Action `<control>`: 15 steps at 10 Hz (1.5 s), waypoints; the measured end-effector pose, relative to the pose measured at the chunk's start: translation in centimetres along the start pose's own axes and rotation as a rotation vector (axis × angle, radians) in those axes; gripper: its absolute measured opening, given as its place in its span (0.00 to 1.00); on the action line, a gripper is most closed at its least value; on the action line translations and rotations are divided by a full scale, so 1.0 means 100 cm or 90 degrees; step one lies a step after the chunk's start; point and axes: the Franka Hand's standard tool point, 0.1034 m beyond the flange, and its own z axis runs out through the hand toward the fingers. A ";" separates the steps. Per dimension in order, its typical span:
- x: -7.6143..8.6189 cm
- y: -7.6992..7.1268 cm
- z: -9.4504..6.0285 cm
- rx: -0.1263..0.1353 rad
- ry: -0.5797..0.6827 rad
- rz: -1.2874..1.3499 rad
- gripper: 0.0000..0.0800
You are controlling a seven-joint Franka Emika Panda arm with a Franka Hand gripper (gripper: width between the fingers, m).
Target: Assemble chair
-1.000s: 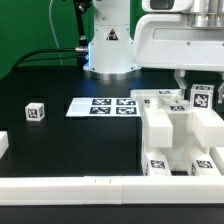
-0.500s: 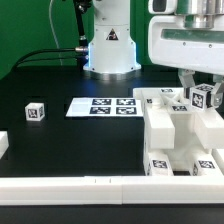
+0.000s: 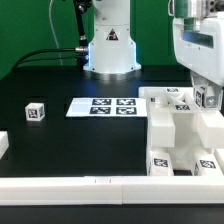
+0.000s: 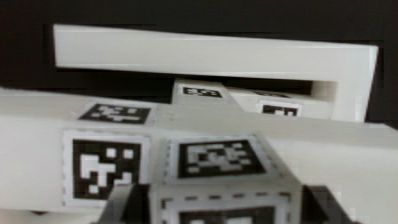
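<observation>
The white chair parts (image 3: 168,128) stand grouped at the exterior view's right: tagged slabs and bars against the front rail. My gripper (image 3: 208,101) hangs over their far right side, shut on a small white tagged block (image 3: 209,96). In the wrist view the block (image 4: 222,170) sits between my dark fingers (image 4: 128,207), with my gripper (image 4: 222,208) just above tagged white slabs (image 4: 111,150) and a white bracket-shaped part (image 4: 214,55) beyond. A small tagged white cube (image 3: 36,112) lies alone at the exterior view's left.
The marker board (image 3: 104,106) lies flat in the middle of the black table. A long white border rail (image 3: 70,186) runs along the front, with a short piece (image 3: 3,145) at the left edge. The arm's white base (image 3: 110,45) stands at the back.
My gripper has turned with the small tagged block still in it, now partly past the frame edge. The other grouped parts have shifted slightly toward the exterior view's right.
</observation>
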 end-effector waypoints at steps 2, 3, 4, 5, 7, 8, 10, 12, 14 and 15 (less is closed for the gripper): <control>0.000 0.000 0.000 0.000 -0.001 0.003 0.34; 0.000 0.000 0.000 0.000 0.000 0.002 0.61; 0.000 0.000 0.000 -0.004 0.001 -0.043 0.61; -0.004 0.001 -0.003 -0.017 -0.002 -0.119 0.77; -0.007 -0.001 -0.006 -0.024 -0.005 -0.309 0.80; -0.006 -0.001 -0.007 -0.023 -0.007 -0.387 0.81; -0.005 -0.001 -0.007 -0.024 -0.006 -0.454 0.81; 0.000 -0.007 -0.009 -0.013 0.011 -0.676 0.81; -0.003 -0.009 -0.006 0.010 0.037 -0.847 0.81; -0.003 -0.006 -0.004 0.012 0.044 -0.855 0.81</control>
